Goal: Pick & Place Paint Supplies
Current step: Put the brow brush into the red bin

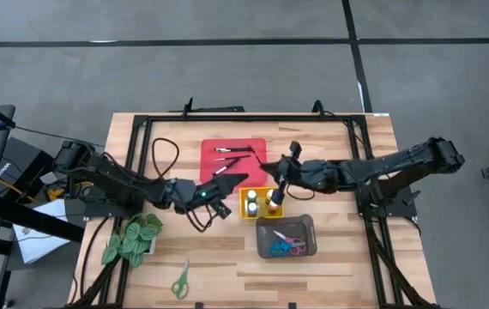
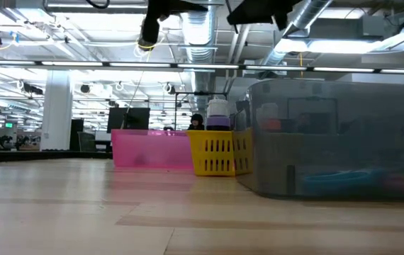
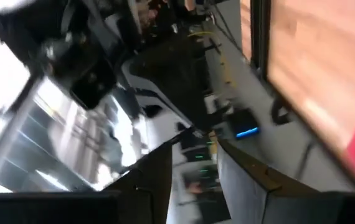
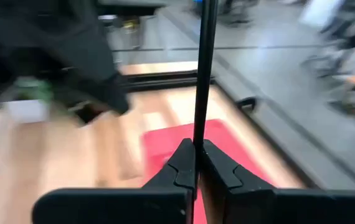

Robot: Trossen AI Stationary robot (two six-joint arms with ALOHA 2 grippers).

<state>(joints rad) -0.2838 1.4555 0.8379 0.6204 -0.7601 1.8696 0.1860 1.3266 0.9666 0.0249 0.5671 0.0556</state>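
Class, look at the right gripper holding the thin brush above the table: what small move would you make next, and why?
Probably carry the brush on over the red tray to the left gripper and hand it over. The right gripper is shut on it above that tray, where other brushes already lie. The left gripper, at the tray's edge, is part open at the same height, likely coming to take the brush.

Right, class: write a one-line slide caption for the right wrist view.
Right gripper shut on a thin dark paintbrush, held above the red tray.
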